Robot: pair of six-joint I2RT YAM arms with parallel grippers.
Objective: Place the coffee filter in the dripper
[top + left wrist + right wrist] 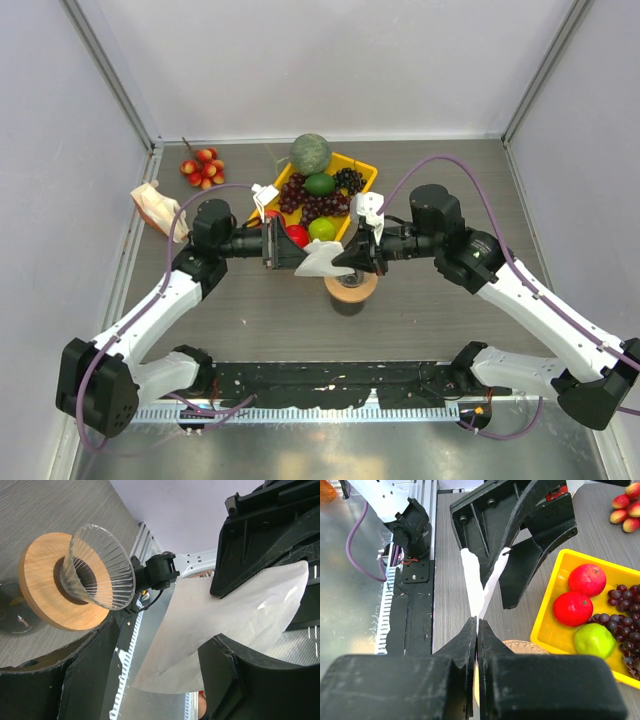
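Note:
The coffee filter (320, 262) is a thin white paper held in the air between both grippers, above the tan wooden ring (352, 291). My right gripper (477, 620) is shut on one edge of the filter (476, 587). My left gripper (162, 645) is open, its two fingers either side of the filter (225, 625); the paper touches its right finger (230, 675). The dripper (100, 570), a clear ribbed cone, sits upright in the wooden ring (40, 585), below the filter and apart from it. In the top view the grippers mostly hide it.
A yellow tray (366, 173) of grapes, apples and limes stands just behind the grippers, with a green melon (310, 153). A cluster of red fruit (203, 167) and a beige paper bundle (158, 207) lie at the back left. A dark glass cup (15, 622) is under the ring.

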